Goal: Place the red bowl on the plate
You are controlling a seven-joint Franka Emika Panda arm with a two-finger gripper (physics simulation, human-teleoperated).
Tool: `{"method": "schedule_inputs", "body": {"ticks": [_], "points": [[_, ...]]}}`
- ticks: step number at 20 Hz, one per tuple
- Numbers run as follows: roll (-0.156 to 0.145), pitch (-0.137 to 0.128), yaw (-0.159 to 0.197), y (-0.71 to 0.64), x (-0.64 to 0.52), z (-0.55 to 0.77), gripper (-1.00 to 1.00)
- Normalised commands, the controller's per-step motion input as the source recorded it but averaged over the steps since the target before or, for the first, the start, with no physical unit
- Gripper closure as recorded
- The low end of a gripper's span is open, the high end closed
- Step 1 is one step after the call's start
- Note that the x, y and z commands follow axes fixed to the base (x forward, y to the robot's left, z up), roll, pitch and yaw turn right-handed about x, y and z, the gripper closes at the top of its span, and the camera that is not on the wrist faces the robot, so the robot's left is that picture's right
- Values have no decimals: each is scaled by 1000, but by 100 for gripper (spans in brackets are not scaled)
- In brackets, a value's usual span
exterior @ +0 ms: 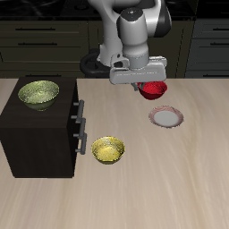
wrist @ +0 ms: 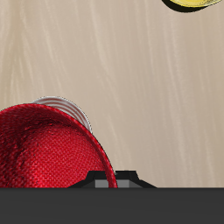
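Red bowl [exterior: 155, 89] hung under the gripper [exterior: 148, 85], lifted off the table [exterior: 179, 179], just behind the plate [exterior: 166, 117] and not yet over its middle. The gripper pinched the bowl at its rim. From the wrist camera the red bowl [wrist: 48, 149] filled much of the view and covered most of the plate [wrist: 70, 108]. One yellow bowl [exterior: 108, 149] sat on the table near the front of a dark cabinet [exterior: 36, 134]; an olive green bowl [exterior: 38, 93] rested on top of the cabinet
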Motion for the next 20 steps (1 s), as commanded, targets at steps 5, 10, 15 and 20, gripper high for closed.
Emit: {"method": "schedule_inputs", "body": {"ticks": [5,10,15,20], "points": [[22,3,4,333,136,-96,100],[24,-9,-9,294,103,-12,100],[16,-4,-27,273,104,38,100],[14,19,-11,249,63,-112,100]]}}
